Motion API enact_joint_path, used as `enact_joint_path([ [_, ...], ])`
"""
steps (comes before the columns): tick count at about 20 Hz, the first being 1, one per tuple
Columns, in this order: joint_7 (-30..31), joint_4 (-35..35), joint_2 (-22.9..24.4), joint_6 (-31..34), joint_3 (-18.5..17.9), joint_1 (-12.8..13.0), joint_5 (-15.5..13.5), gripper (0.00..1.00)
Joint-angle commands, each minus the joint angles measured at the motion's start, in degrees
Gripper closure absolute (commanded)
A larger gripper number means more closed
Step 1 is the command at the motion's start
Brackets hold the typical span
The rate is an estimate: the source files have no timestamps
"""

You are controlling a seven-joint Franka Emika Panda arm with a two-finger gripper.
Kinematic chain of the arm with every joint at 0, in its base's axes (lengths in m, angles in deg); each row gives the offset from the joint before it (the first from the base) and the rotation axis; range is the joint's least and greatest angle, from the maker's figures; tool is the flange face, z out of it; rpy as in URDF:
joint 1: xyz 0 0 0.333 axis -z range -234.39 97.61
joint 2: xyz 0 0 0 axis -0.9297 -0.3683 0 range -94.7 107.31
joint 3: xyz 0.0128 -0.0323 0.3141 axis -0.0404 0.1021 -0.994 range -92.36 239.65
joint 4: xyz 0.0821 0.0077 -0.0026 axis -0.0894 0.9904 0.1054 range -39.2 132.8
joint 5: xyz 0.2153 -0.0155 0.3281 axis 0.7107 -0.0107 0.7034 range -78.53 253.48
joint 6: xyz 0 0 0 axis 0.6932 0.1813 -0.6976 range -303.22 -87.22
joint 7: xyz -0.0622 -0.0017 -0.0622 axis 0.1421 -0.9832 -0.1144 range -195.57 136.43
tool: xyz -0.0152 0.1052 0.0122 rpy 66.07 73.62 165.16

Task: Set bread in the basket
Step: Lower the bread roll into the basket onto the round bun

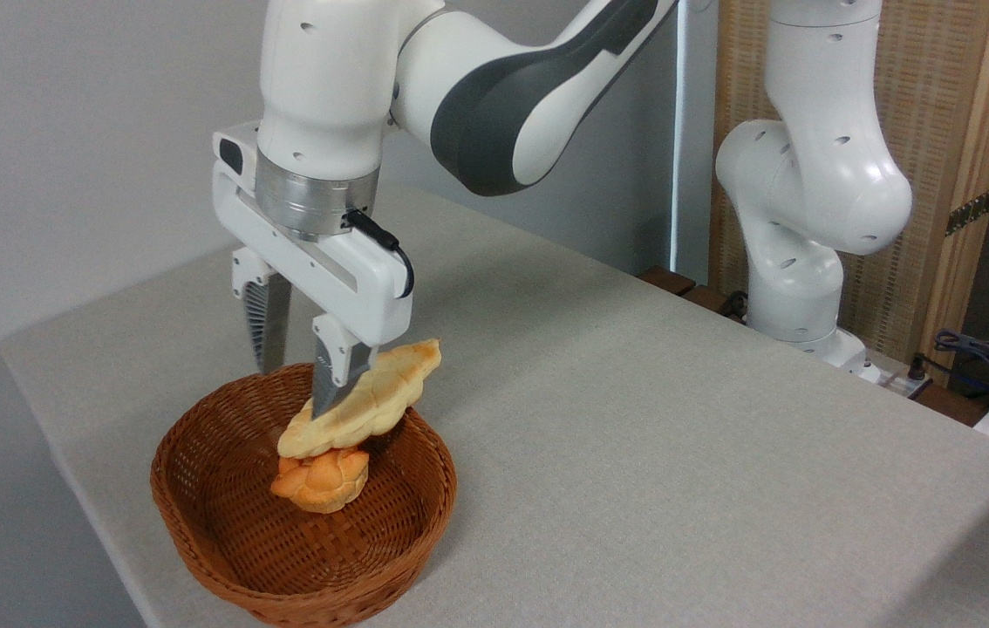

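In the single camera view, the gripper (298, 388) is seen poised over the basket (224, 532), its jaws spread wide apart. The right finger (336, 375) is seen against the front of the bread (372, 397); whether it touches cannot be told. The bread is tilted, its lower end propped on the orange bun (322, 481) inside the basket, its upper end raised over the far rim. The basket is set on the grey table (678, 419).

Pale-golden ridged bread (370, 397); reddish-brown woven basket (224, 532); orange bun (322, 480)
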Motion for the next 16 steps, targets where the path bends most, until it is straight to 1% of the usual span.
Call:
enact_joint_path([
  [1,-0.37,-0.61,2.61,8.6,-0.36,0.29,5.59,0.0],
  [3,-0.46,-0.61,3.49,12.66,-0.45,0.29,8.59,0.0],
  [4,-0.37,-0.61,3.93,13.63,-0.36,0.29,9.38,0.0],
  [8,-0.11,-0.52,4.73,14.35,-0.45,0.29,12.29,0.0],
  [9,-0.02,-0.52,4.81,14.61,-0.45,0.29,13.68,0.0],
  [11,-0.02,-0.52,4.9,15.49,-0.36,0.29,15.53,0.0],
  [16,-0.55,-0.52,4.99,15.58,-0.54,0.2,15.9,0.0],
])
